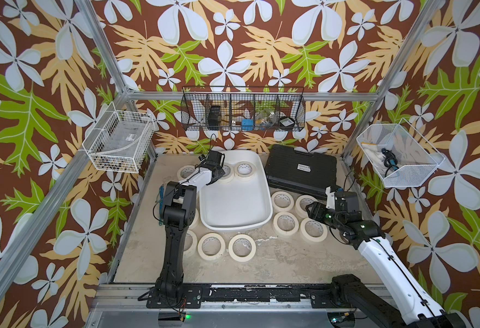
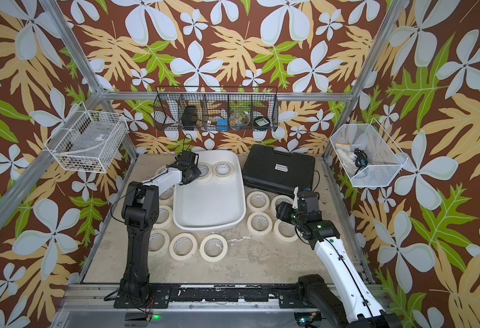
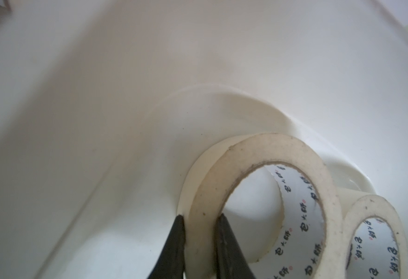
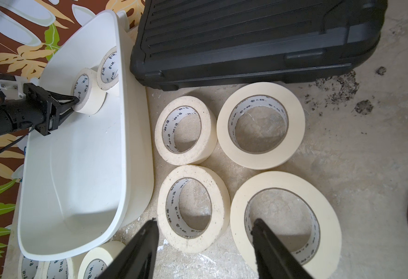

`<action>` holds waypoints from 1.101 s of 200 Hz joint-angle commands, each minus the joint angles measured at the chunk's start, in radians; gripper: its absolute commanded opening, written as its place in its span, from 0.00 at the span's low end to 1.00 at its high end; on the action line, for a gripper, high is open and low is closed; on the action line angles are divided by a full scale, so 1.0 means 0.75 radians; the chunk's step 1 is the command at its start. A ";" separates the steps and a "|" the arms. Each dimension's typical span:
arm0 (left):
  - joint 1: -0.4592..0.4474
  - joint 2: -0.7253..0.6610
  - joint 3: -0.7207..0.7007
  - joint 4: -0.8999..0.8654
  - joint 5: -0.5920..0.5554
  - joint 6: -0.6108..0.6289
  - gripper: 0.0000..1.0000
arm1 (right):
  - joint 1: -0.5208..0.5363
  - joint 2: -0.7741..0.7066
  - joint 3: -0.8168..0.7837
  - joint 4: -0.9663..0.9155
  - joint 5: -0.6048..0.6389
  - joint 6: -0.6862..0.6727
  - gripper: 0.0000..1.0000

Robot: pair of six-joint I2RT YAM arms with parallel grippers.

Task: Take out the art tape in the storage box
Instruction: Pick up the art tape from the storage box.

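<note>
Left gripper (image 3: 199, 221) pinches the wall of one art tape roll (image 3: 265, 149) at the far end inside the storage box (image 3: 101, 108), one jaw in its core. Right gripper (image 4: 205, 221), jaws apart and empty, hovers outside the box.

A black hard case (image 1: 301, 170) lies flat at the back right of the scuffed beige table (image 1: 261, 264). On the flowered back wall hangs a black wire basket (image 1: 292, 113) of odds and ends. A white wire basket (image 1: 114, 162) hangs on one side wall and a white mesh basket (image 1: 409, 176), holding a cloth, on the other.
</note>
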 commanded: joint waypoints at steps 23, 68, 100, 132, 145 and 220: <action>-0.001 -0.158 -0.104 -0.054 0.052 0.093 0.13 | 0.000 0.011 0.014 0.021 -0.049 0.022 0.65; -0.031 -0.410 -0.259 -0.117 0.035 0.227 0.13 | 0.008 0.132 0.120 0.018 -0.162 0.035 0.64; -0.089 -0.575 -0.315 -0.232 0.017 0.322 0.13 | 0.070 0.213 0.255 0.014 -0.157 0.018 0.62; -0.205 -0.763 -0.395 -0.303 0.014 0.375 0.13 | 0.182 0.291 0.384 0.030 -0.109 0.040 0.62; -0.272 -0.834 -0.435 -0.329 -0.008 0.397 0.13 | 0.238 0.313 0.406 0.075 -0.103 0.061 0.61; -0.535 -1.090 -0.671 -0.398 -0.042 0.424 0.13 | 0.573 0.524 0.557 0.111 0.011 0.075 0.61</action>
